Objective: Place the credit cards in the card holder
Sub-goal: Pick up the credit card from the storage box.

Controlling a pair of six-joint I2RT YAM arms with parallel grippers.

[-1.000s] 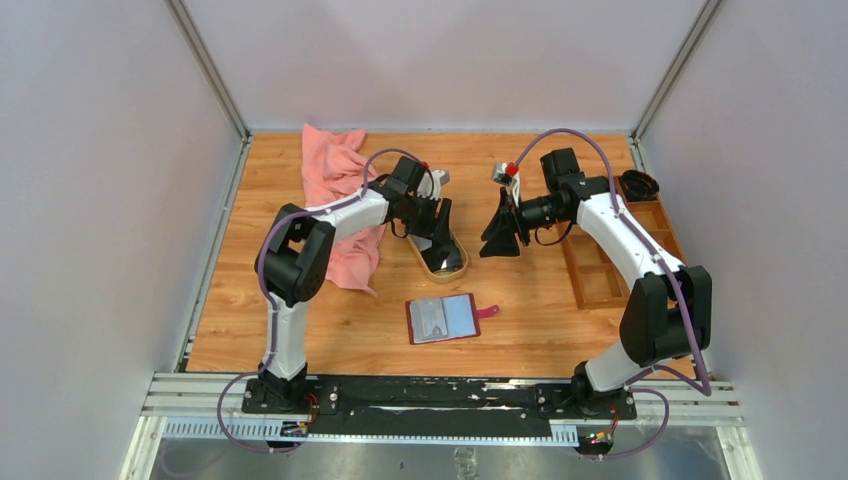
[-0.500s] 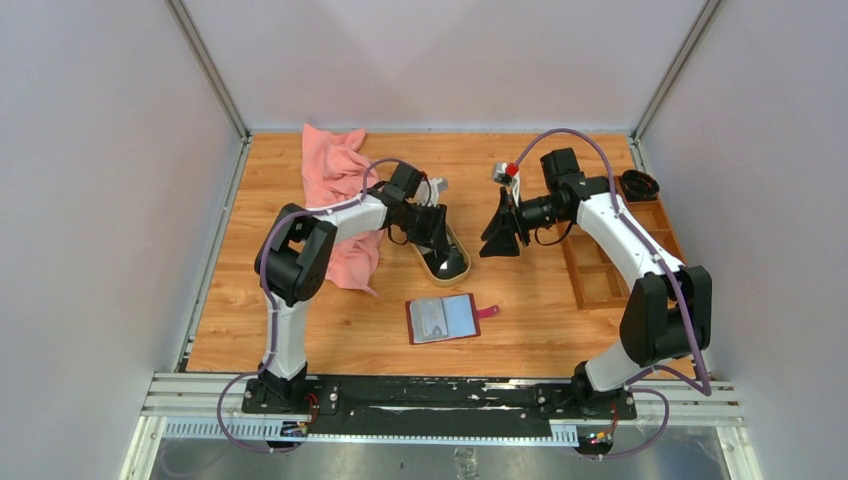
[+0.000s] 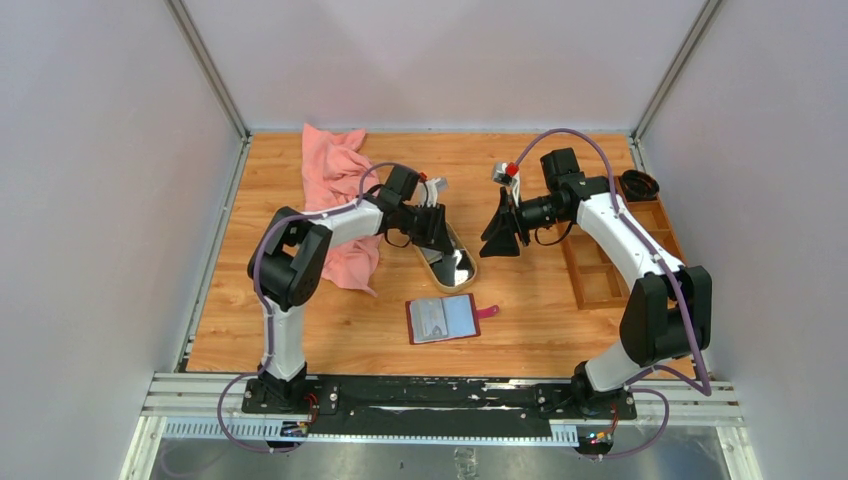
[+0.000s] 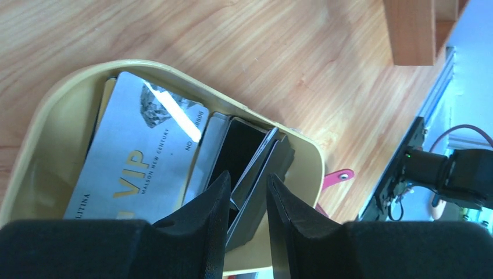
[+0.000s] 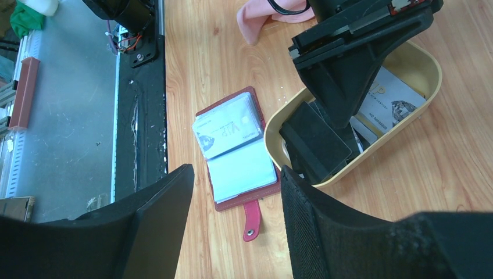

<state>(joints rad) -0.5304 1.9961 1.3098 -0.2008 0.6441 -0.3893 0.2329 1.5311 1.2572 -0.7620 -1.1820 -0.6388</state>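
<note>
Wood bench shot; left end effector narrowed round a tilted black credit card in the tan dish, can't tell if it's gripped; silver card alongside reads "VIP MALSON NEW CENTURY"; right end effector spread, empty; card holder lies open near the dish, VIP card inside.

We see a pink cloth on the bench's far left, a tan dish mid-bench, and a wooden tray at right.

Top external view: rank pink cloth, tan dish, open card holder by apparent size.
1. pink cloth
2-3. card holder and tan dish: about alike; left gripper covers part of the dish, so no ranking.
</note>
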